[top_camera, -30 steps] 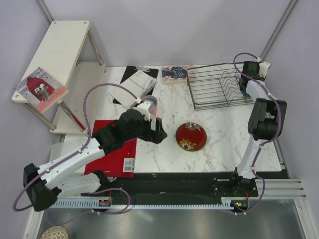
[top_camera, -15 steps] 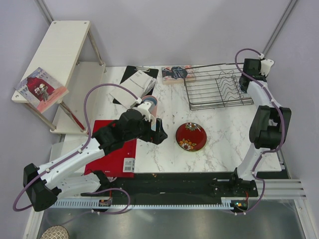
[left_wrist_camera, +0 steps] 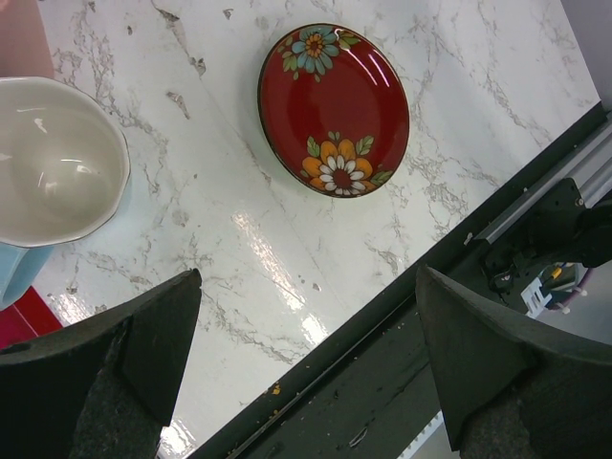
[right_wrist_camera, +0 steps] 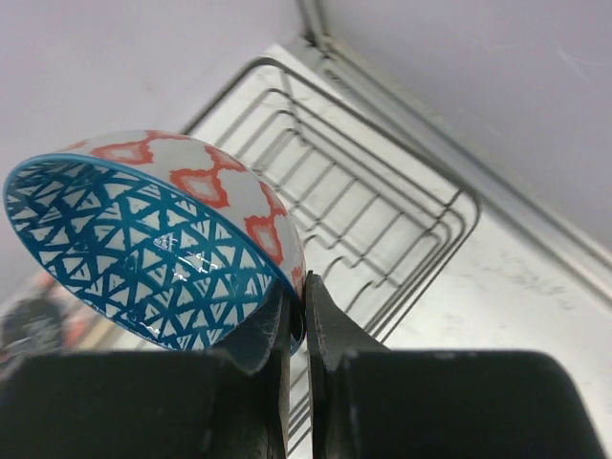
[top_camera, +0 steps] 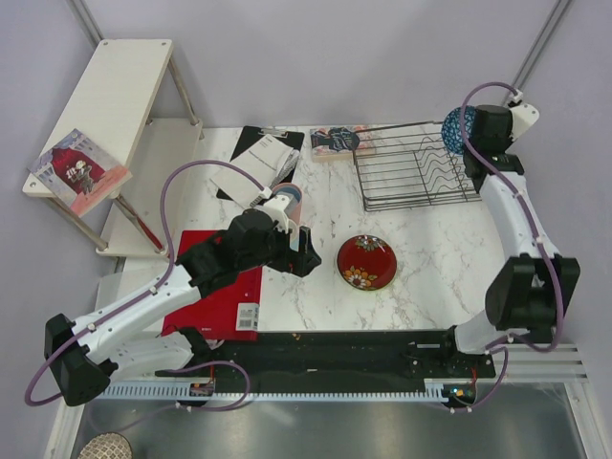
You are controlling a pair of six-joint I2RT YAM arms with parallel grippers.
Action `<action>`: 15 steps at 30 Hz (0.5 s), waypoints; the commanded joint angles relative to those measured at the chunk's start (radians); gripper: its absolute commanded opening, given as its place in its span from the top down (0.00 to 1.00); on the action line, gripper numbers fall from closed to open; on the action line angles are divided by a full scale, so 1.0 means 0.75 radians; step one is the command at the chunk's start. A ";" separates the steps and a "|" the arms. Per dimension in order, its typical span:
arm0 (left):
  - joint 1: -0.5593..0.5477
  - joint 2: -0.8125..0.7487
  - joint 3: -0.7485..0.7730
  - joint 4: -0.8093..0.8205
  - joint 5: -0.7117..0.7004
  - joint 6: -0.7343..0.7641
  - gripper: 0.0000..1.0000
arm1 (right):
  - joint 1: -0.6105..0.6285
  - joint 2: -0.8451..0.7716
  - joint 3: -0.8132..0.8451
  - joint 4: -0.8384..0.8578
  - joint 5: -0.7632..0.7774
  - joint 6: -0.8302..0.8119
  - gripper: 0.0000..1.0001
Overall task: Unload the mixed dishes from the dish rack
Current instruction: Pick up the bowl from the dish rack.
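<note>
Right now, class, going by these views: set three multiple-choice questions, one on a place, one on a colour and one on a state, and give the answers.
1. Where is the red plate? A in a pincer; B on the table; C on the floor.
2. What colour is the pattern inside the bowl? A green; B black; C blue.
3. How is the right pincer? A open and empty; B shut on the bowl; C out of view.
Answers: 1 B, it lies flat on the marble top. 2 C, blue triangles cover the inside. 3 B, it clamps the bowl's rim.
</note>
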 commanded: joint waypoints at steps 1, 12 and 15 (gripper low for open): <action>-0.002 -0.038 0.005 0.023 -0.039 0.029 0.01 | 0.002 -0.285 -0.083 0.225 -0.319 0.346 1.00; 0.000 -0.045 0.005 0.025 -0.090 0.013 0.01 | 0.239 -0.857 -0.553 -0.018 -0.649 0.549 1.00; -0.002 -0.030 0.019 0.023 -0.110 -0.004 0.01 | 0.286 -0.986 -0.631 -0.134 -0.651 0.533 1.00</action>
